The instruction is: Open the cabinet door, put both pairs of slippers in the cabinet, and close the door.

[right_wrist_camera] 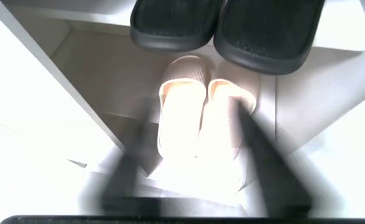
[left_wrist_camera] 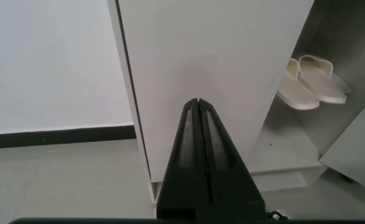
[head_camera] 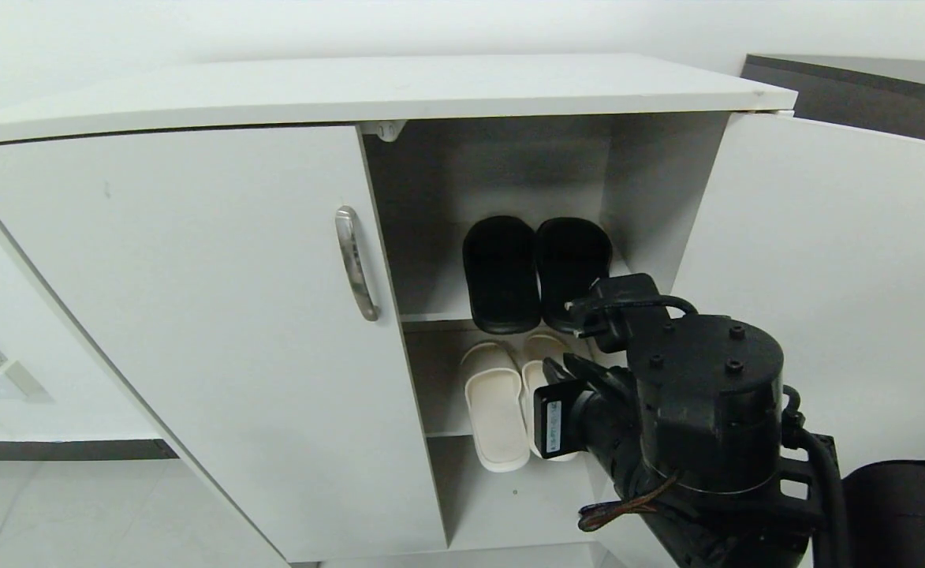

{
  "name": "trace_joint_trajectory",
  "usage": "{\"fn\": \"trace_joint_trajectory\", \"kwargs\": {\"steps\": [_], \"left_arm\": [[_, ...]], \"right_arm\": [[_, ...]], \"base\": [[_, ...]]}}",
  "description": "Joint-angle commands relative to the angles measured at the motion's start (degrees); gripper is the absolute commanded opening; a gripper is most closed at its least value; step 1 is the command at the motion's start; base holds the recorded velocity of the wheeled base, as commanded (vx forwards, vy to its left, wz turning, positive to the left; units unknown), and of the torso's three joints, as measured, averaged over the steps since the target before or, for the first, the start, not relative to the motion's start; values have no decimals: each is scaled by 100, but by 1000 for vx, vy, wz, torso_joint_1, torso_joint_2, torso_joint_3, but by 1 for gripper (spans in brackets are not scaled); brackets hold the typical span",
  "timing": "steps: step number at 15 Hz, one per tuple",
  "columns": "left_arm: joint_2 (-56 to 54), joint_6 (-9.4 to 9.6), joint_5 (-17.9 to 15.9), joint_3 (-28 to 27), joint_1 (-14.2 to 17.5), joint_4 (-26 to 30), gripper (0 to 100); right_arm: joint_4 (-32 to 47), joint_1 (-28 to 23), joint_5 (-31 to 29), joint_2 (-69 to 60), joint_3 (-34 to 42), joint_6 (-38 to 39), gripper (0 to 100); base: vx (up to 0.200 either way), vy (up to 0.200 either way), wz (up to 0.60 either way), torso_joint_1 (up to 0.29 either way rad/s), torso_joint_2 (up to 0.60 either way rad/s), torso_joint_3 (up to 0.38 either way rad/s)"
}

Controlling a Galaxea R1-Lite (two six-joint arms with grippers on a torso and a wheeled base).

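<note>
Room first, far left: plain white wall (left_wrist_camera: 45, 56), dark skirting strip (left_wrist_camera: 58, 137), grey tiled floor (left_wrist_camera: 64, 186). The white wooden cabinet (head_camera: 352, 87) stands on that floor against the wall.

My left gripper (left_wrist_camera: 198, 106) is clenched with nothing in it, fingers pressed flat together, low in front of the closed left cabinet door (head_camera: 178, 315). One curved brushed-metal handle (head_camera: 356, 272) sits at that door's right edge.

Next, the open compartment has two shelf boards. A pair of black rubber slippers (head_camera: 501, 276) is on the upper shelf (head_camera: 430, 319), side by side and touching, heels overhanging the shelf edge. A pair of cream-white rubber slippers (head_camera: 496, 410) is on the lower shelf (head_camera: 442, 432), also side by side. That makes four slippers, all inside.

My right gripper (right_wrist_camera: 193, 112) is closing, fingers (right_wrist_camera: 263, 162) slightly apart and blurred, just in front of the cream pair and holding nothing. The open right cabinet door (head_camera: 825, 276) is swung wide.
</note>
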Motion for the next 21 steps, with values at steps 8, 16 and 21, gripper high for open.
{"fn": "trace_joint_trajectory", "kwargs": {"steps": [8,16,21], "left_arm": [[7,1,0,5,0,0,0],[7,1,0,5,0,0,0],[7,-8,-9,5,0,0,0]], "right_arm": [[-1,7,-16,6,2,-9,0],[-1,-19,10,15,20,-1,0],[-63,-222,318,147,178,26,0]], "base": [[-75,0,0,2,0,0],[-200,0,0,2,1,2],[-200,0,0,1,3,3]]}}
